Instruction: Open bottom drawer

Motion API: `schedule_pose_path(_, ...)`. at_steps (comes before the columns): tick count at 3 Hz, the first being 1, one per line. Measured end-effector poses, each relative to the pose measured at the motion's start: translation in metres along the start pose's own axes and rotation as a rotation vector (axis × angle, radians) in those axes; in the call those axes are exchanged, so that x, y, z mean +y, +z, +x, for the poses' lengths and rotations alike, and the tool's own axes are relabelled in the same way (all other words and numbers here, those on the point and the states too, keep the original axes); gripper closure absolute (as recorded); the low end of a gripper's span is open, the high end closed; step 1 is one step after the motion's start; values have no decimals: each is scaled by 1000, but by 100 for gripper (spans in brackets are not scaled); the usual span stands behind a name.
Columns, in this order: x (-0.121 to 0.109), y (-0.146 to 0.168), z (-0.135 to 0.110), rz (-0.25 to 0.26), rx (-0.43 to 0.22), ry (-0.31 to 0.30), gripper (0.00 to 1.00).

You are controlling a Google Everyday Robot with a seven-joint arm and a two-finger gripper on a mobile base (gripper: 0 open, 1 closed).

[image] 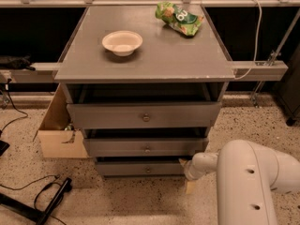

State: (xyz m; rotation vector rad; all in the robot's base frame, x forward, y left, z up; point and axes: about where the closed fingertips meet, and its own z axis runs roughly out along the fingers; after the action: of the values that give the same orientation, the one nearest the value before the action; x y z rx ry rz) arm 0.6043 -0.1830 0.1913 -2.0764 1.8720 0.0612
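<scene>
Approach step judged in hand. Bottom drawer [122, 168] lowest of three under worktop [164, 55]. Pincer [188, 175] low beneath worktop's right front corner, fully open. Next: centre knob [148, 169] to be reached, pulled.

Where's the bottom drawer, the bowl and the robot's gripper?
bottom drawer [126, 168]: camera view, grey front, left of its knob.
bowl [122, 42]: camera view, its inside middle.
gripper [188, 175]: camera view, its tip, beside the drawer's right end.
</scene>
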Motion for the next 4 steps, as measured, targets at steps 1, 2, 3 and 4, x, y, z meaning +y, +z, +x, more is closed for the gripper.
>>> schedule_pose_path(1, -9, 9, 1, 14, 25, 21, 0)
schedule_pose_path(2, -17, 19, 1, 28, 66, 57, 0)
schedule_pose_path(3, -21, 31, 2, 13, 115, 110, 18)
schedule_pose_path(4, -19, 33, 1, -13, 146, 136, 49)
